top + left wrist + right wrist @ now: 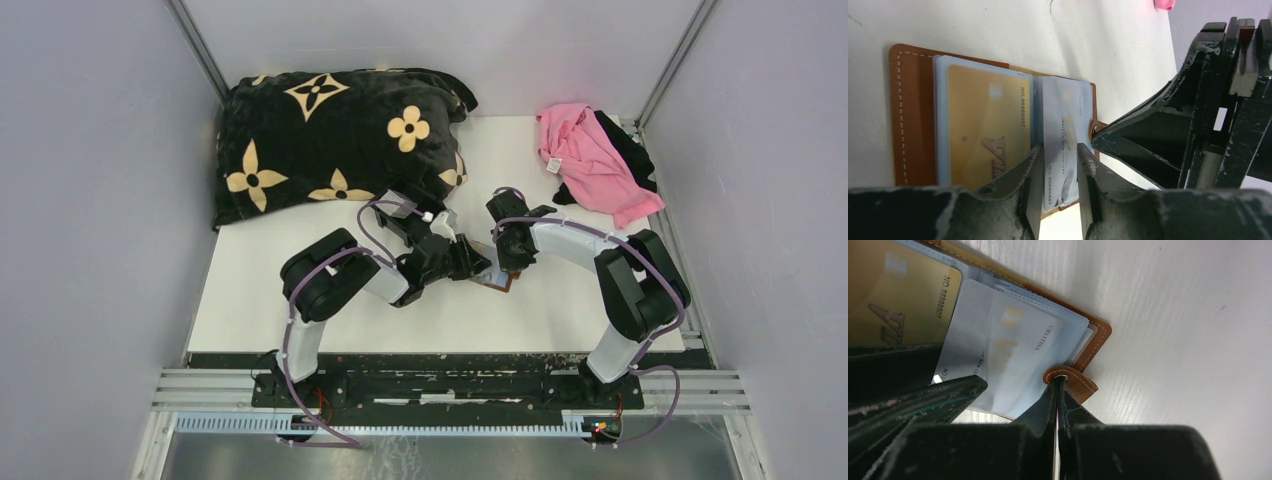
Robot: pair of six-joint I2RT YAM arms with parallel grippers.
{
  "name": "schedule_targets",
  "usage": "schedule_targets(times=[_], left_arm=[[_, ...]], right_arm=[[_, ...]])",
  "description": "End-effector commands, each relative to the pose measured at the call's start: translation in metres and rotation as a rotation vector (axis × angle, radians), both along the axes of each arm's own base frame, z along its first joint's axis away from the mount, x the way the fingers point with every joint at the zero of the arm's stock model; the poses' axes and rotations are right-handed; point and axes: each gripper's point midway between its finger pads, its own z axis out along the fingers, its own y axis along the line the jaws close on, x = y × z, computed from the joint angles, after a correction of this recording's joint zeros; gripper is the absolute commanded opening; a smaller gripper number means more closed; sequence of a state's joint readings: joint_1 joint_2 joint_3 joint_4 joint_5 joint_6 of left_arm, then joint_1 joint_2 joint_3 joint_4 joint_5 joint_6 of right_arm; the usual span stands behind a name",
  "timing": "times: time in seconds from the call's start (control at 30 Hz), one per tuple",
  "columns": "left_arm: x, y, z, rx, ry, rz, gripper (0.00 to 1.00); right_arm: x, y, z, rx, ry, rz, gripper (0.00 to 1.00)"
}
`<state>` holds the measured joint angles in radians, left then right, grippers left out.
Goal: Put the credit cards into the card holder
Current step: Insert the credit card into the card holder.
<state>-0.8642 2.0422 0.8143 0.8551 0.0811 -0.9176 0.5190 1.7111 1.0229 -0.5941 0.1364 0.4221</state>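
With left gripper [1059, 148] parted astride the grey-blue card [1058, 105] and right gripper [1058, 385] clenched, tips on the snap tab [1077, 383], pins card holder [910, 125] open on table [998, 30]: gold card [983, 125] pocketed, grey-blue seemingly partway in.

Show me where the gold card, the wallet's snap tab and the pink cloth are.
gold card [983, 125], left wrist view, middle of its face.
snap tab [1080, 383], right wrist view, its rounded leather end.
pink cloth [585, 160], top external view, centre of the heap.
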Motion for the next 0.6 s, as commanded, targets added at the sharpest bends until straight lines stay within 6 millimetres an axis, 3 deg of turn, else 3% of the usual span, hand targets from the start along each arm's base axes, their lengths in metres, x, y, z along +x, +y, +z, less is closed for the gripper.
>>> schedule_targets(times=[0.0, 0.13, 0.57], left_arm=[[-0.064, 0.007, -0.051, 0.210, 0.157, -0.138, 0.40], [-0.056, 0.016, -0.042, 0.266, 0.128, -0.089, 0.46], [-0.028, 0.052, 0.002, 0.365, 0.014, 0.113, 0.51]], right_arm=[[-0.013, 0.016, -0.031, 0.063, 0.073, 0.001, 0.01], [-0.012, 0.017, -0.028, 0.069, 0.067, 0.000, 0.01], [-0.007, 0.022, -0.017, 0.098, 0.041, -0.007, 0.01]])
